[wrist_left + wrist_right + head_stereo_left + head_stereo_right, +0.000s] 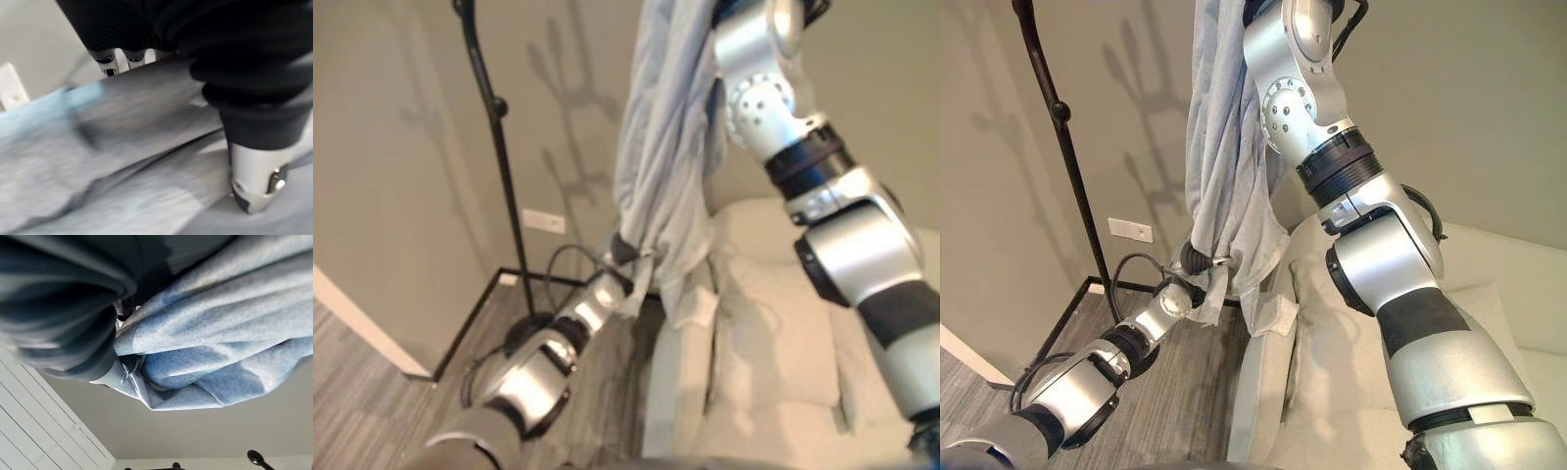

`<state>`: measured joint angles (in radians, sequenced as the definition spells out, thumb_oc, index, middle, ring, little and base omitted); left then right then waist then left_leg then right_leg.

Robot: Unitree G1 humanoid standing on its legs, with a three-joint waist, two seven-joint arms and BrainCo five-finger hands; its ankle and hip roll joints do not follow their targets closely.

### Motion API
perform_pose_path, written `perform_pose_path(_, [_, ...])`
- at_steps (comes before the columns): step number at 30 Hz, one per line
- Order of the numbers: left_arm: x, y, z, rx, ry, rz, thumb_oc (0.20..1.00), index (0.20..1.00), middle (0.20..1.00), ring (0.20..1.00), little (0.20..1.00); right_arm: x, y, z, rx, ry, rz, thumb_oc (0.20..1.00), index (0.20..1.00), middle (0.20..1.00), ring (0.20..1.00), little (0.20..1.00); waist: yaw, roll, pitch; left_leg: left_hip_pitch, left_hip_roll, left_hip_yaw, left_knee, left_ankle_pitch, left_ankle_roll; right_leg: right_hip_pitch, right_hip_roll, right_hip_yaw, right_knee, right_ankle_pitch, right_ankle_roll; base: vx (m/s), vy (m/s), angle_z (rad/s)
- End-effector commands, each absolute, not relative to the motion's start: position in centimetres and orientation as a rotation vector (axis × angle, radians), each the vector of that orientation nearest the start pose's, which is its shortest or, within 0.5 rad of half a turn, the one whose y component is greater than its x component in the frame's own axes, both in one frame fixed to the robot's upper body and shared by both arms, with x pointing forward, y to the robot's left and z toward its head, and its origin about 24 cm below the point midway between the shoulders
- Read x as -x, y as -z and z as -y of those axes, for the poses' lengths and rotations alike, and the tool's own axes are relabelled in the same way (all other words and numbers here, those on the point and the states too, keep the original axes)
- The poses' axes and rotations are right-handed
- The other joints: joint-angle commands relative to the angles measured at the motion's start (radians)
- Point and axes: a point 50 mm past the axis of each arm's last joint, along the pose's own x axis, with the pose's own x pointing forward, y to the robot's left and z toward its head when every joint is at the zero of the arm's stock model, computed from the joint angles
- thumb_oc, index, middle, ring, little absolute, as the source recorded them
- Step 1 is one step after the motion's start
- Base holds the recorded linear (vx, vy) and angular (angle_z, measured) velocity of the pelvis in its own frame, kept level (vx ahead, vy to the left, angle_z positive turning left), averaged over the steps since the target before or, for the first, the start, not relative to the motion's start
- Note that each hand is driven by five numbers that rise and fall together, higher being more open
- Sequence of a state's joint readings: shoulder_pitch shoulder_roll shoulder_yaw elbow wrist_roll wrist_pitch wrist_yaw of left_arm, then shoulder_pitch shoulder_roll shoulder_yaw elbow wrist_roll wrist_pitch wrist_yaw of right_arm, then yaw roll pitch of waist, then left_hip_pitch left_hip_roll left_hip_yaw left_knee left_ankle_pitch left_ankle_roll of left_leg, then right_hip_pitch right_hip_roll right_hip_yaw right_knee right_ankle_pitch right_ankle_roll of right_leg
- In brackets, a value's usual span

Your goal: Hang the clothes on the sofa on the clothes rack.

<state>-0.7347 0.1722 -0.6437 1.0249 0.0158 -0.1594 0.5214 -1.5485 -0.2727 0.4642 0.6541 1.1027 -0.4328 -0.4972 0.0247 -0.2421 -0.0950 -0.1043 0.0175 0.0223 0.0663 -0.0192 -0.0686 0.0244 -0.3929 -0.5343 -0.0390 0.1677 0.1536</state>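
Grey garment (1229,166) hangs, lower folds bunched against left hand (1197,262) fingers (113,63).

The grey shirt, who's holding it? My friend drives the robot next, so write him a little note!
Left hand: open around the grey shirt's lower part.
Right hand: raised high, buried in the cloth's top; fingers hidden.
Shirt hangs lifted off the sofa, beside the black clothes rack.
Done: picked up.
Left: hook it onto the rack, then let go.
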Motion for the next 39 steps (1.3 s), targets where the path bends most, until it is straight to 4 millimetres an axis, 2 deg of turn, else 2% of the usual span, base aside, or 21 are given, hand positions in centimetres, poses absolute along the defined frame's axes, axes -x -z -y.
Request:
perform_pose_path(1, [-37.6,-7.8,-6.9,-0.661,-0.001,0.157,1.0,1.0,1.0,1.0,1.0,-31.4,-46.3,2.9,-0.668,-0.31,0.963,0.2,0.2,0.2,0.2,0.2,-0.002,0.057,-0.036,0.096,0.012,0.037,-0.151,-0.019,-0.022,0.034,-0.042,0.039,-0.038,0.206,0.108,0.0,-0.008,-0.16])
perform_pose_path(5, [-38.0,-8.2,-7.1,-0.663,-0.039,0.141,1.0,1.0,1.0,1.0,1.0,-31.6,-46.0,2.7,-0.665,-0.314,0.947,0.2,0.2,0.2,0.2,0.2,-0.019,0.063,-0.039,0.099,0.009,0.045,-0.152,-0.02,-0.023,0.03,-0.041,0.048,-0.039,0.205,0.108,0.01,-0.008,-0.07])
perform_pose_path(6, [-38.1,-8.4,-7.1,-0.65,-0.046,0.138,0.68,0.68,0.68,0.68,0.68,-31.6,-46.0,2.6,-0.665,-0.313,0.945,0.2,0.2,0.2,0.2,0.2,-0.023,0.065,-0.039,0.1,0.008,0.046,-0.153,-0.02,-0.022,0.031,-0.041,0.05,-0.039,0.204,0.108,0.01,-0.01,-0.05])
perform_pose_path(7, [-38.3,-8.6,-7.1,-0.638,-0.056,0.135,0.2,0.2,0.2,0.2,0.2,-31.6,-46.0,2.5,-0.661,-0.312,0.943,0.2,0.2,0.2,0.2,0.2,-0.026,0.067,-0.039,0.101,0.008,0.048,-0.153,-0.019,-0.022,0.03,-0.041,0.053,-0.039,0.204,0.108,0.01,-0.014,-0.06])
perform_pose_path(12, [-38.9,-9.2,-8.9,-0.567,-0.166,0.083,0.2,0.2,0.2,0.2,0.2,-31.7,-45.7,2.2,-0.644,-0.312,0.932,0.2,0.2,0.2,0.2,0.2,-0.043,0.075,-0.042,0.108,0.007,0.056,-0.154,-0.018,-0.022,0.028,-0.041,0.064,-0.04,0.199,0.108,0.0,-0.009,-0.08])
perform_pose_path(18, [-39.3,-9.8,-13.0,-0.521,-0.347,0.07,0.2,0.2,0.2,0.2,0.2,-31.9,-45.1,2.7,-0.638,-0.308,0.947,0.2,0.2,0.2,0.2,0.2,-0.041,0.084,-0.037,0.114,0.007,0.061,-0.154,-0.014,-0.019,0.029,-0.036,0.071,-0.041,0.201,0.108,-0.01,0.013,-0.05])
perform_pose_path(21, [-39.4,-11.1,-15.9,-0.554,-0.445,0.142,0.2,0.2,0.2,0.2,0.2,-31.5,-44.6,4.3,-0.647,-0.302,1.009,0.2,0.2,0.2,0.2,0.2,-0.033,0.088,-0.029,0.113,0.0,0.059,-0.154,-0.009,-0.013,0.028,-0.042,0.07,-0.04,0.209,0.108,-0.04,0.058,0.0])
perform_pose_path(23, [-38.9,-12.7,-18.2,-0.576,-0.518,0.252,0.2,0.2,0.2,0.2,0.2,-30.5,-44.2,6.6,-0.663,-0.277,1.101,0.2,0.2,0.2,0.2,0.2,-0.019,0.095,-0.018,0.113,-0.006,0.051,-0.154,-0.01,-0.008,0.034,-0.048,0.068,-0.038,0.224,0.108,-0.05,0.081,0.03])
perform_pose_path(26, [-36.9,-15.1,-20.2,-0.612,-0.574,0.453,0.2,0.2,0.2,0.2,0.2,-28.8,-42.4,10.2,-0.645,-0.204,1.235,0.2,0.2,0.2,0.2,0.2,0.016,0.1,-0.007,0.108,-0.023,0.033,-0.152,-0.016,0.004,0.045,-0.068,0.047,-0.028,0.248,0.108,-0.04,0.098,0.06])
perform_pose_path(27, [-35.3,-17.1,-21.7,-0.646,-0.621,0.597,0.2,0.2,0.2,0.2,0.2,-28.1,-41.4,12.9,-0.612,-0.135,1.305,0.2,0.2,0.2,0.2,0.2,0.051,0.108,0.009,0.104,-0.027,0.02,-0.149,-0.025,0.009,0.051,-0.077,0.032,-0.014,0.262,0.108,-0.04,0.1,0.13])
perform_pose_path(29, [-35.0,-16.7,-21.8,-0.656,-0.619,0.587,0.2,0.2,0.2,0.2,0.2,-28.1,-40.9,12.8,-0.613,-0.127,1.296,0.2,0.2,0.2,0.2,0.2,0.046,0.102,0.0,0.103,-0.034,0.019,-0.15,-0.019,0.012,0.052,-0.083,0.029,-0.015,0.266,0.108,-0.02,0.078,0.28])
perform_pose_path(30, [-32.9,-18.1,-23.5,-0.707,-0.681,0.686,0.2,0.2,0.2,0.2,0.2,-27.4,-39.3,14.9,-0.552,-0.022,1.339,0.2,0.2,0.2,0.2,0.2,0.079,0.107,0.008,0.1,-0.043,0.004,-0.148,-0.028,0.019,0.059,-0.097,0.009,0.003,0.27,0.108,-0.01,0.12,0.4])
perform_pose_path(32, [-30.6,-19.1,-25.2,-0.773,-0.754,0.767,0.2,0.2,0.2,0.2,0.2,-26.8,-37.2,15.3,-0.521,0.032,1.339,0.2,0.2,0.2,0.2,0.2,0.102,0.112,0.017,0.105,-0.054,0.007,-0.148,-0.028,0.028,0.053,-0.116,-0.016,0.034,0.284,0.108,-0.05,0.17,0.27])
perform_pose_path(33, [-29.6,-19.9,-26.1,-0.804,-0.802,0.807,0.2,0.2,0.2,0.2,0.2,-26.7,-36.3,15.6,-0.505,0.051,1.339,0.2,0.2,0.2,0.2,0.2,0.116,0.121,0.029,0.108,-0.056,0.01,-0.149,-0.025,0.038,0.044,-0.12,-0.029,0.057,0.273,0.108,-0.07,0.308,0.12])
perform_pose_path(34, [-27.8,-21.1,-27.0,-0.847,-0.858,0.884,0.2,0.2,0.2,0.2,0.2,-26.1,-34.9,15.5,-0.475,0.064,1.337,0.2,0.2,0.2,0.2,0.2,0.118,0.135,0.046,0.119,-0.064,0.015,-0.152,-0.022,0.061,0.034,-0.105,-0.017,0.128,0.175,0.108,-0.04,0.248,0.08])
perform_pose_path(35, [-27.6,-21.0,-27.0,-0.851,-0.859,0.88,0.2,0.2,0.2,0.2,0.2,-26.0,-34.8,15.4,-0.476,0.063,1.333,0.2,0.2,0.2,0.2,0.2,0.116,0.135,0.046,0.123,-0.064,0.016,-0.152,-0.024,0.06,0.031,-0.109,-0.012,0.144,0.163,0.108,-0.09,0.38,0.03])
perform_pose_path(36, [-25.9,-21.8,-27.3,-0.857,-0.9,0.956,0.2,0.2,0.2,0.2,0.2,-24.9,-33.9,15.8,-0.435,0.08,1.37,0.2,0.2,0.2,0.2,0.2,0.111,0.156,0.077,0.126,-0.072,0.018,-0.151,-0.004,0.091,0.003,-0.025,0.042,0.249,0.014,0.075,-0.08,0.183,0.05])
perform_pose_path(37, [-25.8,-21.7,-27.4,-0.86,-0.901,0.953,0.2,0.2,0.2,0.2,0.2,-24.8,-33.8,15.7,-0.434,0.08,1.367,0.2,0.2,0.2,0.2,0.2,0.114,0.157,0.077,0.129,-0.069,0.022,-0.151,-0.006,0.088,-0.004,-0.026,0.048,0.266,0.001,0.07,-0.12,0.262,0.05])
perform_pose_path(39, [-24.4,-22.5,-27.5,-0.868,-0.941,1.017,0.2,0.2,0.2,0.2,0.2,-24.4,-32.9,15.9,-0.402,0.096,1.371,0.2,0.2,0.2,0.2,0.2,0.122,0.165,0.09,0.124,-0.084,0.034,-0.149,0.016,0.109,-0.025,0.075,0.067,0.364,-0.105,0.051,-0.09,0.124,-0.01])
